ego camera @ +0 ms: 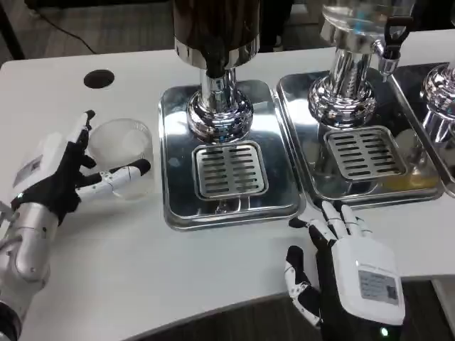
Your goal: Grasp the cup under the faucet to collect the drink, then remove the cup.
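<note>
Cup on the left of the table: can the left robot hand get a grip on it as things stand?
Probably yes. The left robot hand is already right at the clear cup, fingers spread around its near side, with only bare table around them. Nothing stands between them. Whether it is already gripping is hard to tell.

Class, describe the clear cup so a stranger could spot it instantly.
Start at the left drink dispenser on its steel tray. Look left, onto the bare white table: the clear cup stands there inside the left hand's fingers. It is the one transparent thing there.
</note>
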`<state>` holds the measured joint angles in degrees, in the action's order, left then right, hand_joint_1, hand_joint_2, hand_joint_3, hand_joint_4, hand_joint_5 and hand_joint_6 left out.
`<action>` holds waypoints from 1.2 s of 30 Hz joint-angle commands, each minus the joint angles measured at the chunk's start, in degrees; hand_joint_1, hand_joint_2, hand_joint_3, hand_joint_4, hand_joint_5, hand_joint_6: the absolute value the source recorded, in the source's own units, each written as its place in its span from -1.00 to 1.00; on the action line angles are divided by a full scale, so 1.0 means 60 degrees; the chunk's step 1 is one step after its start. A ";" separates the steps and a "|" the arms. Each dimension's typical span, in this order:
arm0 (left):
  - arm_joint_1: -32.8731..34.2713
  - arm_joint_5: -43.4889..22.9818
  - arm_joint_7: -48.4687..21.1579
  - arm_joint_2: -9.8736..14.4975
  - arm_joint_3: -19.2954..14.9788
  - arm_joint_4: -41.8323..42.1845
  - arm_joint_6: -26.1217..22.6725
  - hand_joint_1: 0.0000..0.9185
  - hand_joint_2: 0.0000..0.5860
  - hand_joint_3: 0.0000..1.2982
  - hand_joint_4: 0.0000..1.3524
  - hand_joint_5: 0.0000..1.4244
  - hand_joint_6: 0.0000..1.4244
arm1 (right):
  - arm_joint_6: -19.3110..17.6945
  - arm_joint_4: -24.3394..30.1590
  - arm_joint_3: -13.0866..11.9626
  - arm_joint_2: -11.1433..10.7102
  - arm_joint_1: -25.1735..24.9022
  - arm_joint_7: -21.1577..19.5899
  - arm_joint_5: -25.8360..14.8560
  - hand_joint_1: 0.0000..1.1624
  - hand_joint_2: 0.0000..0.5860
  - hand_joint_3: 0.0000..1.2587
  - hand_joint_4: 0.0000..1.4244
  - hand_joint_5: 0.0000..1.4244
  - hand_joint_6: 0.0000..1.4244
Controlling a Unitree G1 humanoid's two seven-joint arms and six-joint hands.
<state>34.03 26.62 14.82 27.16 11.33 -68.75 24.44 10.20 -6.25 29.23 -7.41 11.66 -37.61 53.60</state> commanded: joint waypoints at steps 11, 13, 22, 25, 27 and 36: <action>0.0309 -0.0407 0.0368 -0.0330 -0.0147 -0.0611 0.0549 -0.21 -0.62 -0.56 -0.43 -0.06 0.37 | 0.0000 0.0285 -0.0008 -0.0027 0.0182 -0.0057 0.0110 0.15 0.79 -0.35 -0.77 -0.85 -0.82; 0.0306 -0.0444 0.0407 -0.0363 -0.0203 -0.0640 0.0563 -0.20 -0.60 -0.46 -0.33 0.02 0.48 | 0.0006 0.0301 -0.0006 -0.0027 0.0189 -0.0050 0.0114 0.15 0.79 -0.35 -0.77 -0.85 -0.82; 0.0233 -0.0306 0.1099 -0.0385 -0.0224 -0.0628 0.1060 -0.11 -0.53 -0.26 -0.10 0.25 0.78 | 0.0021 0.0331 -0.0025 -0.0040 0.0162 -0.0003 0.0099 0.15 0.78 -0.35 -0.74 -0.84 -0.82; 0.0222 -0.0320 0.1270 -0.0399 -0.0250 -0.0653 0.1092 -0.05 -0.53 -0.18 -0.03 0.32 0.82 | -0.0301 0.0252 -0.0334 0.0065 0.0010 0.0303 -0.0639 0.09 0.74 -0.37 -0.74 -0.84 -0.80; 0.0234 -0.0315 0.1368 -0.0405 -0.0253 -0.0671 0.1097 -0.02 -0.55 -0.16 0.00 0.36 0.84 | -0.0380 0.0233 -0.0397 0.0072 -0.0026 0.0335 -0.0767 0.04 0.70 -0.37 -0.74 -0.84 -0.79; 0.0229 -0.0293 0.1769 -0.0266 -0.0270 -0.0538 0.1413 0.04 -0.60 -0.07 0.09 0.43 0.93 | -0.0572 0.0240 -0.0499 0.0017 -0.0034 0.0347 -0.0917 -0.05 0.72 -0.38 -0.74 -0.84 -0.79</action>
<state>35.01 25.10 23.41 24.67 10.06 -72.65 30.04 7.75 -4.78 26.76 -7.26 11.66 -35.73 48.53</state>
